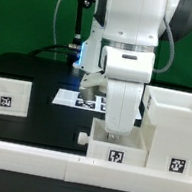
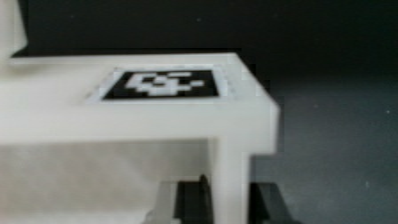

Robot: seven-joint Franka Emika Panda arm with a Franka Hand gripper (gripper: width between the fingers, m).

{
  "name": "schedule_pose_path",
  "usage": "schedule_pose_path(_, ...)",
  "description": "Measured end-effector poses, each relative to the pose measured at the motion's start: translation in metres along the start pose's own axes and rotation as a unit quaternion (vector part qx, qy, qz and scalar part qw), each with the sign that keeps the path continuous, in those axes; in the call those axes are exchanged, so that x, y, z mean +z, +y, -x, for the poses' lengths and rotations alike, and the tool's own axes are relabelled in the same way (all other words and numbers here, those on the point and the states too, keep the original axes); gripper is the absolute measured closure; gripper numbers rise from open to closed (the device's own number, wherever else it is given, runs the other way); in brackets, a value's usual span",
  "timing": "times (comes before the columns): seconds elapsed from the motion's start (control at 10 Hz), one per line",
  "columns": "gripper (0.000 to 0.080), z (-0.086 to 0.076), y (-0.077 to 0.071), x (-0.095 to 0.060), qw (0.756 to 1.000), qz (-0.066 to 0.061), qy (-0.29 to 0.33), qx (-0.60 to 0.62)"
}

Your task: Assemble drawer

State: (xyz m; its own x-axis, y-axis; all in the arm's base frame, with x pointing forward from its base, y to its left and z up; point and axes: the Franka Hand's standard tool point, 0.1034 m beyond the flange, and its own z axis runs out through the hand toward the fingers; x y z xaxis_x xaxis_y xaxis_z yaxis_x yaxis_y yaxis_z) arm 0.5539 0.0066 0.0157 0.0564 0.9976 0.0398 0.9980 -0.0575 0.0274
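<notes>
In the exterior view, the white Franka arm reaches down over the black table [image 1: 28, 98], its two-finger gripper [image 1: 114, 131] lowered into a shallow white plastic tray [image 1: 117, 148] that sits at the front centre, just behind the low white rail [image 1: 33, 158] edging the table. This tray carries a black-and-white square tag on its front face, and a small knob [image 1: 84, 138] juts from its side on the exterior view's left. Touching or just beside it on the exterior view's right stands the tall cube-like white casing [image 1: 177, 128], open at the top, also tagged on its front. A second shallow white tray [image 1: 7, 95] with a tag lies well apart on the exterior view's left. Behind the arm, the thin flat marker board [image 1: 75, 99] lies on the table (partly hidden by the gripper).

In the wrist view, a white tray wall with a square tag [image 2: 164, 84] on top fills most of the picture. At the lower edge, dark fingertips [image 2: 270, 200] flank the wall's thin edge, so the jaws appear clamped on the tray wall, though contact itself is blurred.
</notes>
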Motion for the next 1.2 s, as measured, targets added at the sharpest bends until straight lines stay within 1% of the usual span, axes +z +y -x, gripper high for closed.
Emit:
schedule_pose_path(0.4, 0.0765, 0.0, 0.0009, -0.0003, 1.0, -0.001, 0.0, 0.008)
schedule_pose_path(0.6, 0.0765, -0.0061, 0.0053, -0.0017, 1.0, 0.001, 0.002, 0.004)
schedule_pose_path(1.0, 0.0765, -0.0088, 0.0065, -0.0044, 1.0, -0.013, 0.0, 0.01)
schedule_pose_path(1.2, 0.0765, -0.0094, 0.0031, -0.0012, 1.0, -0.016, 0.0, 0.009)
